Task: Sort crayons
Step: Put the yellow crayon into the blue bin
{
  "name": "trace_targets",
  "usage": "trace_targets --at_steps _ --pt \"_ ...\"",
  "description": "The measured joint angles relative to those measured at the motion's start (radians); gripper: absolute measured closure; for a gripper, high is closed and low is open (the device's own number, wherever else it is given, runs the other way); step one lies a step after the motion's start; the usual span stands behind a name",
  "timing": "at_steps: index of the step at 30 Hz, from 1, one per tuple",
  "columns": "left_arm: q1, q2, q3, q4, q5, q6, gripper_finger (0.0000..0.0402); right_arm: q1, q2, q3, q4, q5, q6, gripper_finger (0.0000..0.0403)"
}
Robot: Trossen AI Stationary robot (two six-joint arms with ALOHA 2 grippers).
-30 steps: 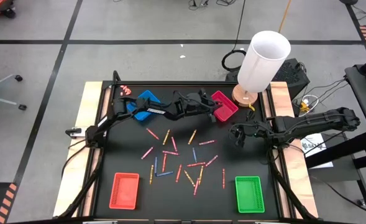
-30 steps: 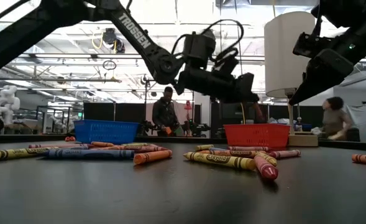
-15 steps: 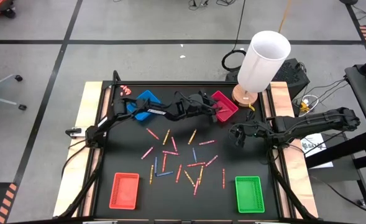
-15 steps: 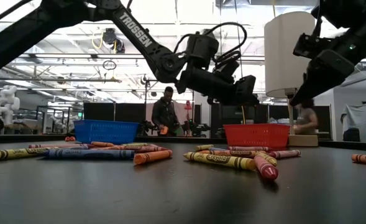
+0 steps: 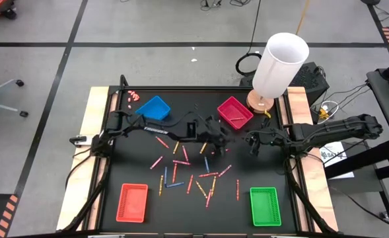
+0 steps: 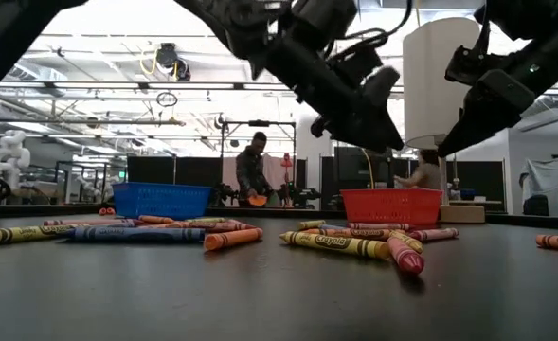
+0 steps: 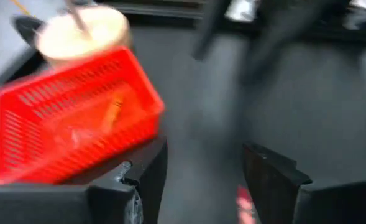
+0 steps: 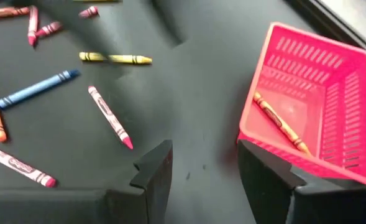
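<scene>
While a person [image 6: 253,170] stood in the room beyond the dark desk [image 5: 135,173], the crayons [image 5: 187,170] lay scattered mid-desk; the left tool [image 5: 218,139], fingers apart, had left the magenta tray [image 5: 234,111], and the right tool [image 5: 251,143] waited, fingers apart.

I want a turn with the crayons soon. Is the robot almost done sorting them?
Not nearly. One orange crayon already lies in the pink tray. The left tool is open and empty above the pile, so nothing is being carried. The right tool waits open beside the pile. Most crayons are still scattered mid-table, and the red tray and green tray look empty.
</scene>
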Motion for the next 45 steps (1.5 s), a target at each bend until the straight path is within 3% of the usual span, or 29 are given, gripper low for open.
trace_targets --at_steps 6,12,14,23,35,40,45 --pt "-0.097 -0.003 -0.005 -0.122 -0.049 -0.056 0.0199 0.028 0.0 0.0 0.047 0.0 -0.009 0.0236" --pt "-0.145 -0.003 -0.024 -0.2 -0.3 -0.107 0.0199 0.058 0.001 0.0 0.117 0.0 -0.035 0.0236" --pt "-0.151 -0.003 -0.024 -0.245 -0.333 -0.146 0.0199 0.066 0.001 0.0 0.129 0.001 -0.038 0.0236" --pt "-0.163 -0.004 -0.024 -0.43 -0.344 -0.313 0.0199 0.081 0.019 -0.001 0.175 0.028 -0.058 0.0236" --pt "-0.123 -0.004 -0.025 -0.527 -0.345 -0.496 0.0199 0.084 0.187 -0.001 0.312 0.023 -0.12 0.0236" --pt "-0.101 -0.003 -0.025 -0.518 -0.271 -0.516 0.0199 0.1 0.23 -0.001 0.362 0.022 -0.178 0.0236" --pt "-0.094 0.017 -0.025 -0.498 -0.259 -0.516 0.0199 0.104 0.232 -0.001 0.393 0.023 -0.197 0.0236"
